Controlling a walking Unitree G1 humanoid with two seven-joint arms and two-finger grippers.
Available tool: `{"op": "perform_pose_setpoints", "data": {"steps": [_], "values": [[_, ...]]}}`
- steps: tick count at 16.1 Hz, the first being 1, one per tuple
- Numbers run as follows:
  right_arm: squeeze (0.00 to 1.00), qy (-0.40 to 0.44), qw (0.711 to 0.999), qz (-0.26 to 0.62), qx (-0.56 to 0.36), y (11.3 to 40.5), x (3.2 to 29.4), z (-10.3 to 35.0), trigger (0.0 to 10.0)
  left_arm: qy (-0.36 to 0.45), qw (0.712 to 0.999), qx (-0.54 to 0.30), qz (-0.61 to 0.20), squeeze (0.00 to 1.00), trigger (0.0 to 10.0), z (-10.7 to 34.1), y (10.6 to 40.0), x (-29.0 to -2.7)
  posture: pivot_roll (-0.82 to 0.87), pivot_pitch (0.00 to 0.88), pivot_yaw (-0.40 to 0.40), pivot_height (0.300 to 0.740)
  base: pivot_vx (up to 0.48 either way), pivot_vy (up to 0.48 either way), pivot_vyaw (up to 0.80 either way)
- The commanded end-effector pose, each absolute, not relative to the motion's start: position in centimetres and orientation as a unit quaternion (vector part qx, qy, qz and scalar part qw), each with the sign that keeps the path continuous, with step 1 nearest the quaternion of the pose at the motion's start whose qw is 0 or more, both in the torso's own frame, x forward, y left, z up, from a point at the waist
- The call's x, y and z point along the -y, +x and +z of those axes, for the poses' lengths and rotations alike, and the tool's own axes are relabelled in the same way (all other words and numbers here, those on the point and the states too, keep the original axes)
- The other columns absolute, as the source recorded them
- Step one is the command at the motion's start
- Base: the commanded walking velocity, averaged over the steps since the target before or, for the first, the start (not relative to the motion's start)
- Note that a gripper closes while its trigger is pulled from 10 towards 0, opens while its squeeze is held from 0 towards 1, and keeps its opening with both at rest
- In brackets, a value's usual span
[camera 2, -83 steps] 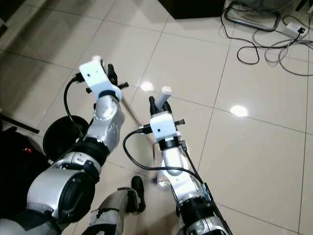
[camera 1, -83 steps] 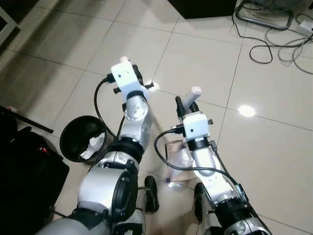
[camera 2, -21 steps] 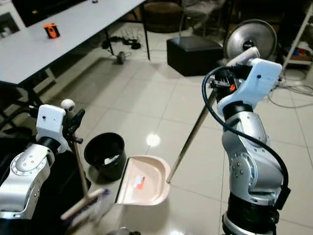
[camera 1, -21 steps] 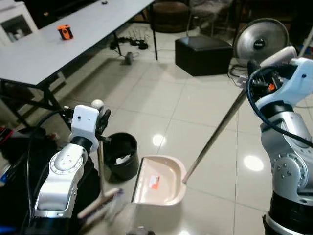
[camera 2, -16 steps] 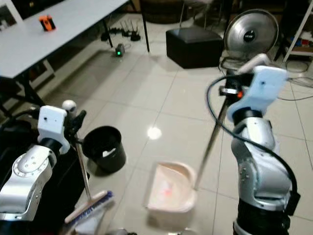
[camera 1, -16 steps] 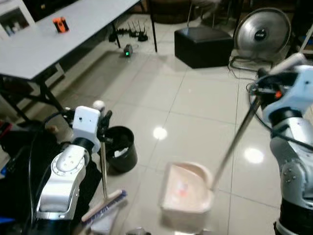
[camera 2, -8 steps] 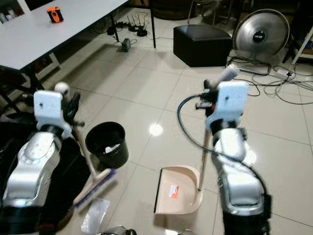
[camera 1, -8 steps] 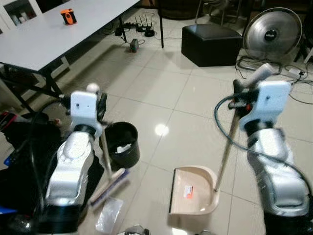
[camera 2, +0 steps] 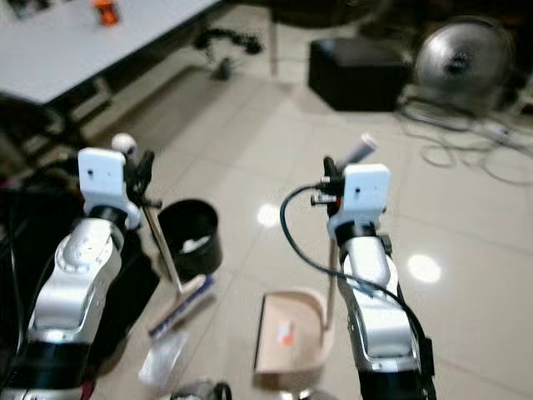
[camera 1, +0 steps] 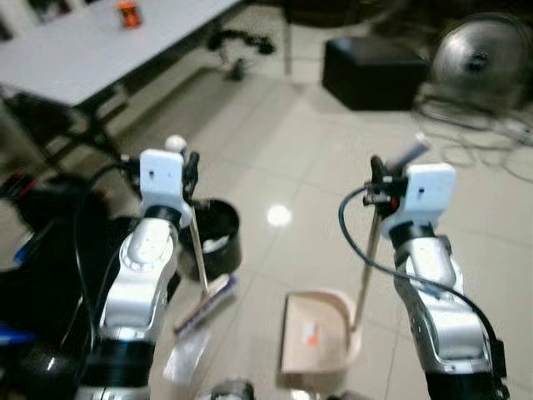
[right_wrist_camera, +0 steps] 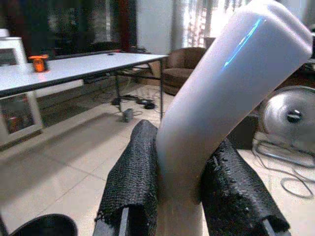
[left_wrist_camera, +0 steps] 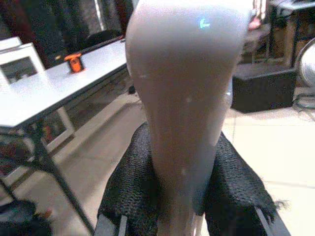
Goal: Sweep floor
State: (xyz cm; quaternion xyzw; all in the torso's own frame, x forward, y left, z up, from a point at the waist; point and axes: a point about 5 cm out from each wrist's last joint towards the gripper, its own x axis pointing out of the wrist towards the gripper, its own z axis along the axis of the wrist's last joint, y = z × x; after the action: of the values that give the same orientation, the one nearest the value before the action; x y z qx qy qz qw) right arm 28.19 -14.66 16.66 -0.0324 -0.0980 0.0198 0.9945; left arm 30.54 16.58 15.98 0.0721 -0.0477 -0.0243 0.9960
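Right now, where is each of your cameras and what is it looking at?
Left eye, right eye: on my head, looking down at both arms, broom, dustpan and bin.
Left wrist: along the left gripper, shut on the broom handle.
Right wrist: along the right gripper, shut on the dustpan handle.
Both wrist views share the white table.

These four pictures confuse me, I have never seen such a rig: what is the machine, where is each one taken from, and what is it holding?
It is a humanoid robot with two silver arms. The two wide pictures come from its head cameras, looking down at a glossy tiled floor. The two close pictures come from wrist cameras looking along each gripper's black fingers. The left gripper is shut on the thin handle of a broom, whose brush head rests on the floor. The right gripper is shut on the long-handled beige dustpan standing on the tiles. A round black waste bin stands beside the broom, and a clear plastic wrapper lies below the brush. Behind are a white table, a black box and a fan.
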Motion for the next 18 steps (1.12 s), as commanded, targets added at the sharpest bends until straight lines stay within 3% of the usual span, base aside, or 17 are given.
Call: {"op": "perform_pose_setpoints", "data": {"steps": [1, 3, 13, 16, 18], "values": [[0.0, -0.034, 0.991, 0.037, 0.122, 28.0, 14.2, 17.1, 10.0, 0.091, 0.994, 0.061, -0.025, 0.0, 10.0, 16.5, 30.1, -17.0, -0.02, 0.069, 0.099, 0.74, 0.0, 0.27, 0.8], [0.0, -0.042, 0.99, 0.049, 0.125, 28.0, 14.2, 17.0, 10.0, 0.094, 0.994, 0.057, -0.022, 0.0, 10.0, 16.4, 29.7, -17.4, -0.01, 0.068, 0.095, 0.74, 0.0, 0.384, 0.8], [0.0, -0.029, 0.994, 0.028, 0.106, 27.6, 15.4, 15.5, 10.0, 0.099, 0.993, 0.05, -0.026, 0.0, 10.0, 16.2, 29.8, -17.5, -0.02, 0.067, 0.108, 0.74, 0.0, 0.423, 0.0], [0.0, -0.031, 0.993, 0.02, 0.109, 27.6, 15.8, 15.6, 10.0, 0.138, 0.989, 0.051, -0.024, 0.0, 10.0, 16.3, 30.3, -17.1, -0.03, 0.068, 0.11, 0.74, 0.0, -0.244, 0.0], [0.0, -0.033, 0.993, 0.017, 0.11, 27.6, 16.0, 15.6, 10.0, 0.119, 0.991, 0.05, -0.019, 0.0, 10.0, 16.2, 30.7, -16.9, -0.03, 0.068, 0.11, 0.74, 0.0, -0.448, 0.0]]}}
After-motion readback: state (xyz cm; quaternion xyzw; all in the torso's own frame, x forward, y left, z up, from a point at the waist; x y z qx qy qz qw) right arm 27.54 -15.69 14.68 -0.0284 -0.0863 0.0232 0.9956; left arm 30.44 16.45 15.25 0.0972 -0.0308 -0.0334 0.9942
